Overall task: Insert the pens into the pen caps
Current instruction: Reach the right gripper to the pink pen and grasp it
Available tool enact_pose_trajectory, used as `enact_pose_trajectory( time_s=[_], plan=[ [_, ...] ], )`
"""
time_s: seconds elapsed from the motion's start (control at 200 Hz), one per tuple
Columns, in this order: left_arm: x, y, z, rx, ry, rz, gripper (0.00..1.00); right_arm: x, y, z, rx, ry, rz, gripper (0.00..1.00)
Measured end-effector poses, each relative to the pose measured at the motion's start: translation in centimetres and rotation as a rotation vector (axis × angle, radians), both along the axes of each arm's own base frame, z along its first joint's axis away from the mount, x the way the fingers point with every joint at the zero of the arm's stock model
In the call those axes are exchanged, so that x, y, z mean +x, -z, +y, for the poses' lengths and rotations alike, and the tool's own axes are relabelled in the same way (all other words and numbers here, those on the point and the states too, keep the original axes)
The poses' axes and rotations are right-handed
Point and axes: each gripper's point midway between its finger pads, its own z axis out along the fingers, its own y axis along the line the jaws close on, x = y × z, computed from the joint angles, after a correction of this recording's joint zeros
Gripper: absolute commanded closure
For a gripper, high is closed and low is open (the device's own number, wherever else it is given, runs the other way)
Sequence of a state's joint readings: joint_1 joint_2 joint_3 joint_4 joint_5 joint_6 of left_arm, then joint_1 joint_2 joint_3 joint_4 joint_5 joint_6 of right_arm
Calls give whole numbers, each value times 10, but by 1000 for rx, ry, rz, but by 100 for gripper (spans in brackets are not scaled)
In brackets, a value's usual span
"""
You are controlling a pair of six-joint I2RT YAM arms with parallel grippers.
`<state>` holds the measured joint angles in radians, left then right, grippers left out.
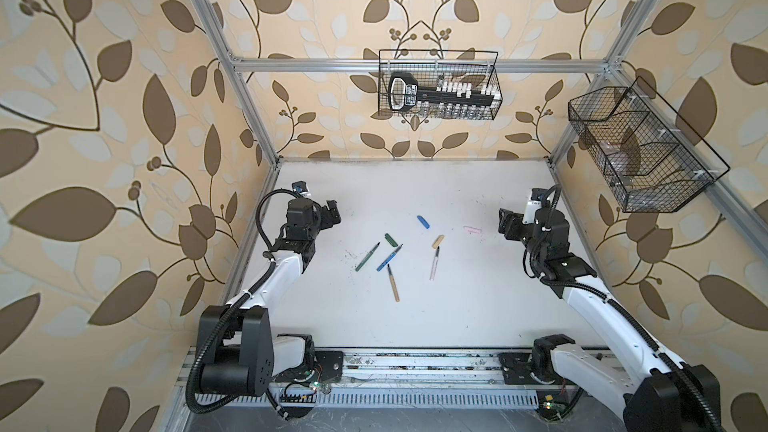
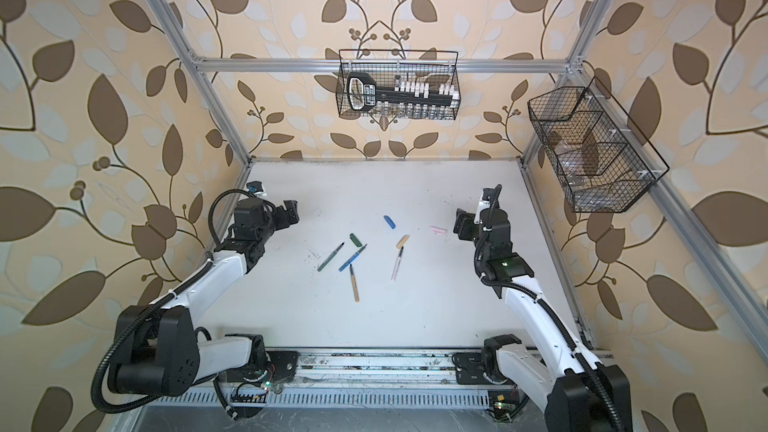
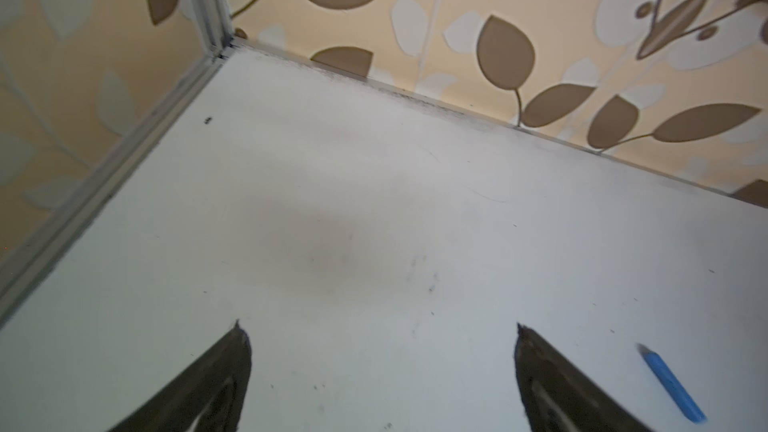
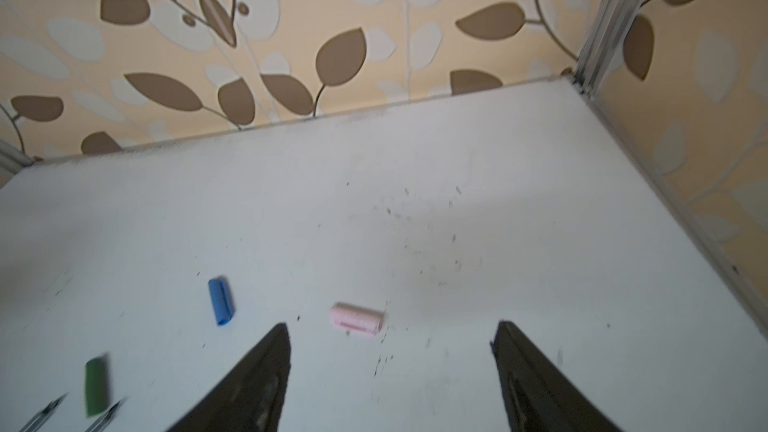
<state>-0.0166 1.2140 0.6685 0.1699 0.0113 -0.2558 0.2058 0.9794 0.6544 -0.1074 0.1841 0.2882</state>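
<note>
Left end effector (image 3: 379,326): jaws spread wide, holding nothing, above bare tabletop (image 1: 415,326) on the left side.
Right end effector (image 4: 392,326): jaws wide apart, empty.
Key relation: the pink cap (image 4: 356,318) lies just ahead of the right fingertips (image 4: 278,338). Its long axis runs across the gap between them. The right arm is far nearer, and a wrist turn looks needed to grip its sides.
Other caps: blue cap (image 1: 423,222), tan cap (image 1: 438,241) and green cap (image 1: 390,239) lie loose mid-tabletop, none on a pen.
Pens: green pen (image 1: 367,257), blue pen (image 1: 389,258), tan pen (image 1: 393,283) and pink pen (image 1: 434,264) lie flat in the middle, uncapped, dark tips toward the back wall.
Back basket (image 1: 494,76): holds a black-handled tool with white blocks.
Side basket (image 1: 706,151): has several compartments, contents unclear.
</note>
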Motion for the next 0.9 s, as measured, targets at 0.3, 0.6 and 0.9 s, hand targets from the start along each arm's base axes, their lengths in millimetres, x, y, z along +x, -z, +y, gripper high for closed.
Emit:
enact_pose_trajectory(
  time_s=[0.3,0.6,0.9],
  plan=[
    [-45,4,-58,-66,188,37,1,-53,76,89,37,-188,358,37],
    [-61,15,-80,-75,257,35,1,-40,99,152,10,-247,501,44],
    [-69,11,-82,-101,267,2,1,-24,120,177,-24,-243,570,47]
  ],
)
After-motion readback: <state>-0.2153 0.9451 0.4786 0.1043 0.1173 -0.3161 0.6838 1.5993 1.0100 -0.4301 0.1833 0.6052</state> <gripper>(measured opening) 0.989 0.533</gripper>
